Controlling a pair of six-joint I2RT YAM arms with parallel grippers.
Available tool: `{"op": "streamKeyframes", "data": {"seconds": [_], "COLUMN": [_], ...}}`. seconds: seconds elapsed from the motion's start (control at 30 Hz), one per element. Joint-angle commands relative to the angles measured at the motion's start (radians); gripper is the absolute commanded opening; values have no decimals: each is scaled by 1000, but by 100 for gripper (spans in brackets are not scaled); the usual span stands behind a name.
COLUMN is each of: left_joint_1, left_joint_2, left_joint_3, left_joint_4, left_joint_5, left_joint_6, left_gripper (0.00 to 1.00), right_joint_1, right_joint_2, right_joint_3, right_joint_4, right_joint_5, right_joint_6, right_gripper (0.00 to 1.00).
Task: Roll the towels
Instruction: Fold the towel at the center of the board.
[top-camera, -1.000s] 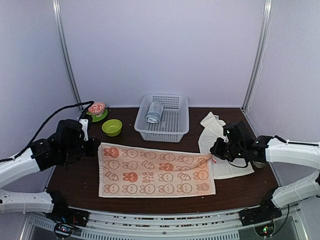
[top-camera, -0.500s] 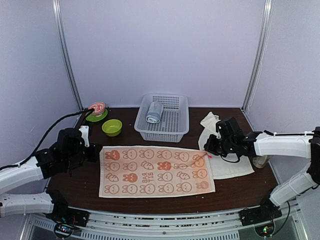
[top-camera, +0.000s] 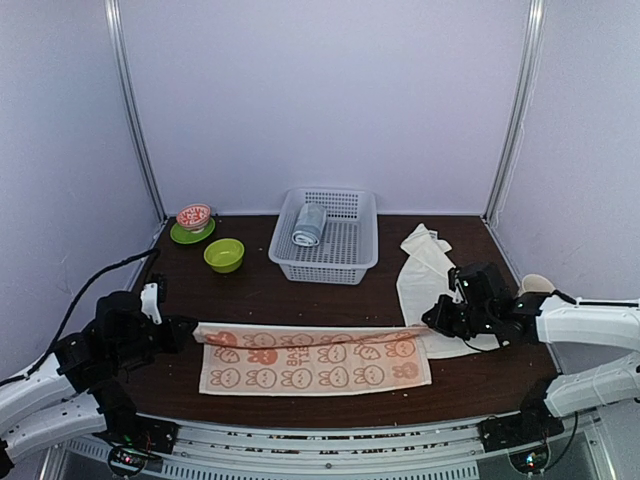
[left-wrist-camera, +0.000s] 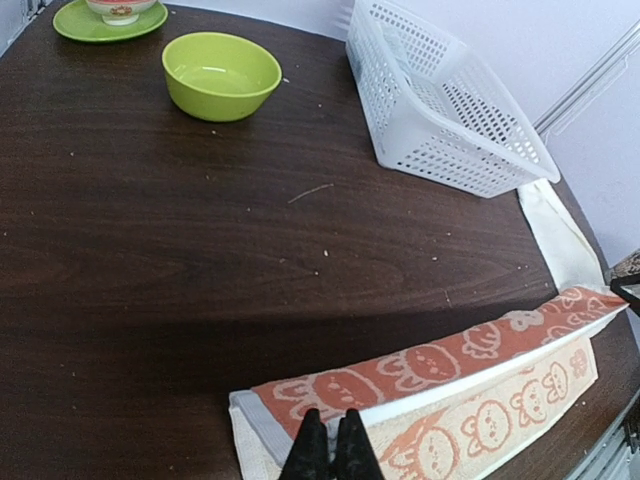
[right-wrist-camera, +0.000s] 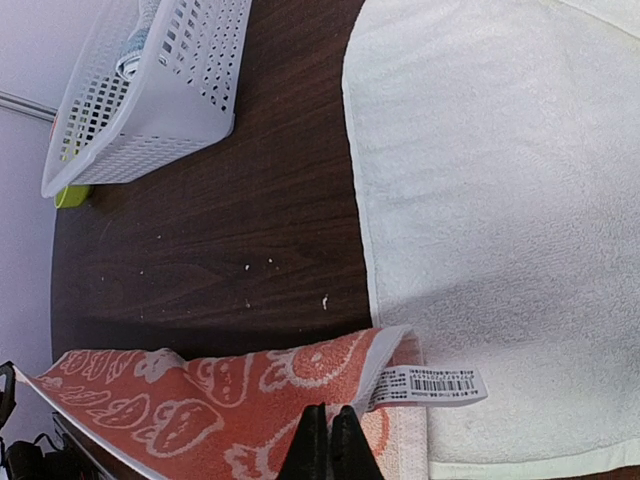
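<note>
Out back on the table (top-camera: 270, 295), a white basket (top-camera: 345, 262) is holding a grey-blue rolled towel (top-camera: 309, 224), and a green bowl (top-camera: 224, 254) is sitting to its left. Both sets of jaws are clamping tight on the orange towel (top-camera: 320, 368): the left gripper (left-wrist-camera: 330, 445) is pinching its folded-over edge, and the right gripper (right-wrist-camera: 330, 430) is pinching the corner by the tag (right-wrist-camera: 430, 383). Both arms are reaching low and inward, holding that edge taut. The cream towel (top-camera: 425, 275) is lying rumpled beside the right one.

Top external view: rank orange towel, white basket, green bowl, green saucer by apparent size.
1. orange towel
2. white basket
3. green bowl and green saucer look about alike; left unranked.
</note>
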Motion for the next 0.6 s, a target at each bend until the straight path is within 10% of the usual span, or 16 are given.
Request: {"op": "streamKeyframes", "data": {"seconds": [0.0,0.57], "left_joint_1": [5,1], "left_joint_2": [-13,1], "left_joint_3": [-17,-92], "left_joint_4": [-45,-37], "left_joint_5": [9,65], "left_joint_6": [-50,-64], "left_gripper": [0,0], "right_joint_1": [13,92], "right_joint_2": [-11,-13], "right_joint_3": [-53,-113], "right_joint_4": [-6,30], "right_joint_5": [1,52], "right_joint_6": [19,78], "right_gripper": [0,0]}}
